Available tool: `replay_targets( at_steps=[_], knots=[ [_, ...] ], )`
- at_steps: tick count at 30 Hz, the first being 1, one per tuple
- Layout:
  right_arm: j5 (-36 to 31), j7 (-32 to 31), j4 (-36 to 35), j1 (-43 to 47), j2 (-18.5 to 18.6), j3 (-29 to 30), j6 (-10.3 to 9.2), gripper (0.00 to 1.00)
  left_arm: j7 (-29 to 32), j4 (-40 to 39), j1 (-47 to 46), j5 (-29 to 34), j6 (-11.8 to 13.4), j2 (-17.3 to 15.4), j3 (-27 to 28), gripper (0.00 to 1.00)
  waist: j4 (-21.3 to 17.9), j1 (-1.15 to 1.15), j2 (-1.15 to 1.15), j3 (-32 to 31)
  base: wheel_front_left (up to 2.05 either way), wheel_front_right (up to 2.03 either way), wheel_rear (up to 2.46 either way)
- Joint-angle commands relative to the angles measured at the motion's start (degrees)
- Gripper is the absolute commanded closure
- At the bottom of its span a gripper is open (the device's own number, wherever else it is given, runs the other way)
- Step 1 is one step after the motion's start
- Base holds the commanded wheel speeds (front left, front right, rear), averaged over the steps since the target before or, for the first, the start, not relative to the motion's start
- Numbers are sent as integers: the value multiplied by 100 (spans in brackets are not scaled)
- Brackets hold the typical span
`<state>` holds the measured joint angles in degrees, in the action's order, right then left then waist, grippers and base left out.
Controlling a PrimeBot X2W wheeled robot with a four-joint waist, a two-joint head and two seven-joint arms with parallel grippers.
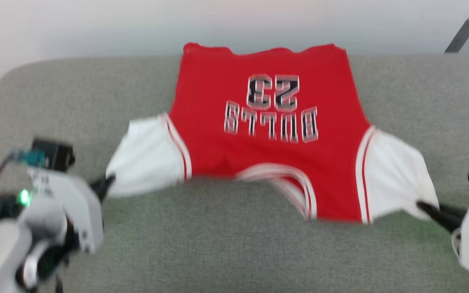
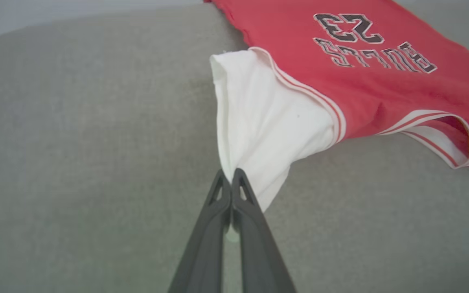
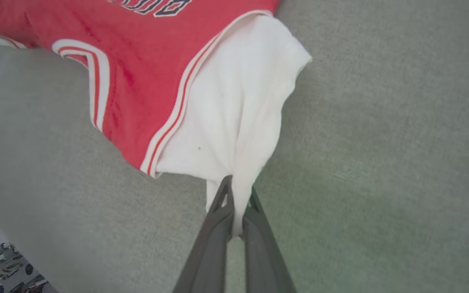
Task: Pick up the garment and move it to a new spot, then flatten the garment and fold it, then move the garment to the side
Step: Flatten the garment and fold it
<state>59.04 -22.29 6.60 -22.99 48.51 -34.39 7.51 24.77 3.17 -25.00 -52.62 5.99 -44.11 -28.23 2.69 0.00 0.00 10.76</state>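
so the garment (image 1: 259,162) is spread out on the table (image 1: 218,252), everything else goes off that. its hem end is the far end, reaching just past the table's back edge, and the collar (image 1: 287,179) end is nearest the robot. on the garment the 23 (image 1: 273,91) sits further away than the lettering (image 1: 271,124). 2 sleeves stick out sideways, left sleeve (image 1: 149,158) off the garment's left side, right sleeve (image 1: 393,175) off its right. left gripper (image 1: 110,179) is at the garment's near-left, clamped on the left sleeve's outer tip, and right gripper (image 1: 419,203) is at the near-right, clamped on the right sleeve's tip
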Motion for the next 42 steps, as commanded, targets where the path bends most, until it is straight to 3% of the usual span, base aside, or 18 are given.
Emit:
replay_targets(
  at_steps=[1, 8, 13, 17, 26, 27, 28, 29, 30, 36, 42],
  knots=[
    [28, -23, -111, 254, 91, 78, -4, 100, 26, -269, 337, -70, 192, -129, 59, 100, -1, 0, 0, -243, 0, 0, 0],
    [97, -60, -679, 1642, 338, 645, -4, 100, 96, -1642, 1902, -271, 1209, -710, 307, 100, 71, 0, 0, -232, 0, 0, 0],
    [33, -249, -940, 2502, 263, 1149, -4, 100, 64, -2160, 2580, -370, 1639, -889, 403, 100, 136, 0, 0, -144, 0, 0, 0],
    [-210, -365, -1019, 2792, 132, 1435, -5, 100, 13, -2274, 2746, -416, 1681, -835, 388, 100, 154, 0, 0, -79, 0, 0, 0],
    [-1224, -743, -828, 2837, -659, 1894, -5, 100, -18, -2096, 2488, -270, 1570, -621, 199, 100, 179, 0, 0, 153, 0, 0, 0],
    [-1401, -809, -740, 2763, -831, 1912, -5, 62, -30, -2041, 2424, -250, 1538, -559, 160, 100, 167, 0, 0, 190, 0, 0, 0],
    [-1524, -842, -695, 2721, -895, 1918, -6, 53, -40, -2022, 2384, -227, 1514, -531, 139, 100, 165, 0, 0, 204, 0, 0, 0],
    [-1596, -867, -645, 2688, -966, 1930, -7, 17, -41, -2002, 2352, -206, 1496, -512, 115, 100, 166, 0, 0, 219, 0, 0, 0],
    [-1645, -904, -607, 2658, -1026, 1925, -6, 0, -35, -1981, 2318, -210, 1475, -483, 90, 100, 168, 0, 0, 234, 0, 0, 0],
    [-1829, -1127, -578, 2507, -1150, 2015, -21, 0, -43, -1912, 2167, -158, 1427, -372, 19, 100, 166, 0, 0, 274, 0, 0, 0],
    [-1588, -1878, -1429, 2581, -1086, 2501, -5, 0, -81, -1896, 2118, -129, 1438, -317, -3, 100, 142, 0, 0, 320, 0, 0, 0]
  ],
)
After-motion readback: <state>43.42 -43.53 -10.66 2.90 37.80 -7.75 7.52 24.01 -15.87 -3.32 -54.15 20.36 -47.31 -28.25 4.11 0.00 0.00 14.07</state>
